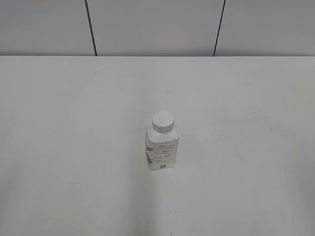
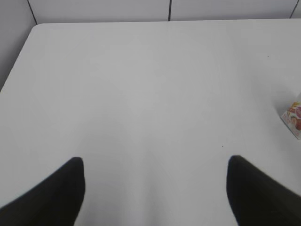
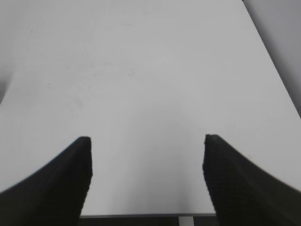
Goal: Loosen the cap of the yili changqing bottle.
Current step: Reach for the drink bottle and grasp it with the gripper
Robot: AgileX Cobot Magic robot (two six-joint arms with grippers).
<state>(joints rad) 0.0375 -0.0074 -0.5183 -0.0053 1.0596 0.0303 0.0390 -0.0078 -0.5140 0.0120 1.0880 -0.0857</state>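
The yili changqing bottle (image 1: 162, 150), small, white and squarish with pink-red label marks, stands upright near the middle of the white table (image 1: 74, 123). Its round white cap (image 1: 163, 121) sits on the neck. A corner of the bottle shows at the right edge of the left wrist view (image 2: 294, 117). My left gripper (image 2: 155, 162) is open and empty, its black fingers over bare table, well left of the bottle. My right gripper (image 3: 147, 141) is open and empty above the table's near edge. Neither gripper shows in the exterior view.
A grey panelled wall (image 1: 157, 27) with dark seams runs behind the table. The table's left edge and rounded corner (image 2: 33, 28) show in the left wrist view. The table's right edge (image 3: 270, 61) and front edge (image 3: 146, 215) show in the right wrist view.
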